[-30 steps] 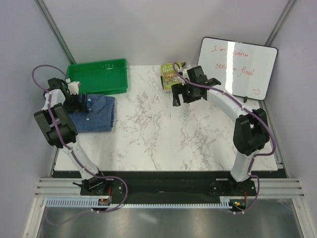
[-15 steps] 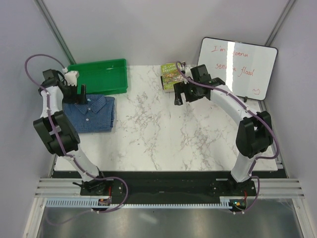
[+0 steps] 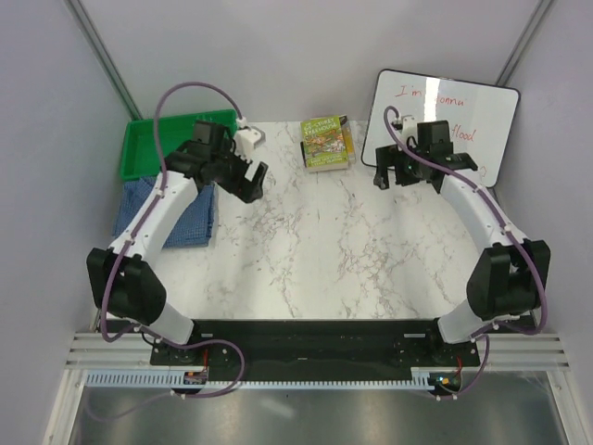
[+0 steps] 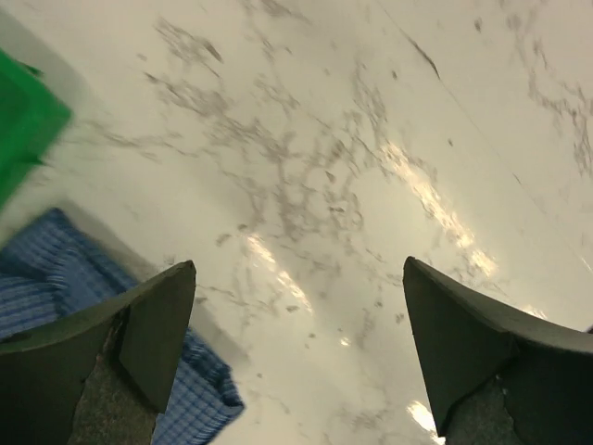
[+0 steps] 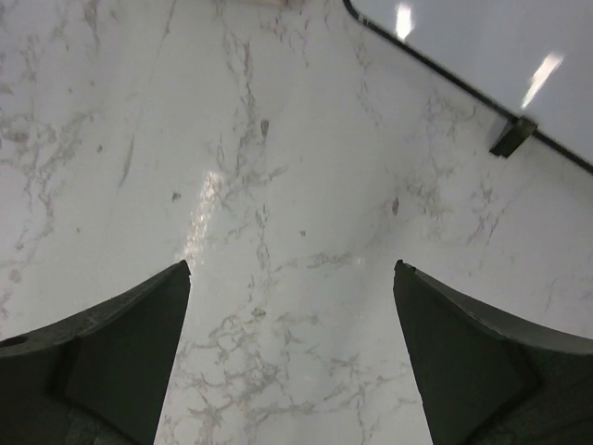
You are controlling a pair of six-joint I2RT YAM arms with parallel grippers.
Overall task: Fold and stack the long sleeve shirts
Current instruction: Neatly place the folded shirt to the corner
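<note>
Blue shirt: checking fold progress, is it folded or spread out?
Folded: the blue shirt lies as a compact rectangle beside the green tray.

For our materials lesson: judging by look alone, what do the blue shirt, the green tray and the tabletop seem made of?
Blue shirt: woven cloth, matte, fine check, soft edges.
Green tray: probably plastic, smooth even colour, raised rim.
Tabletop: glossy, marble-look, grey veins and glare; stone or laminate, cannot tell.

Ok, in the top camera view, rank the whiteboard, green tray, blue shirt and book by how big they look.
1. whiteboard
2. green tray and blue shirt: they look alike and both are partly hidden by the left arm, so unranked
3. book
</note>
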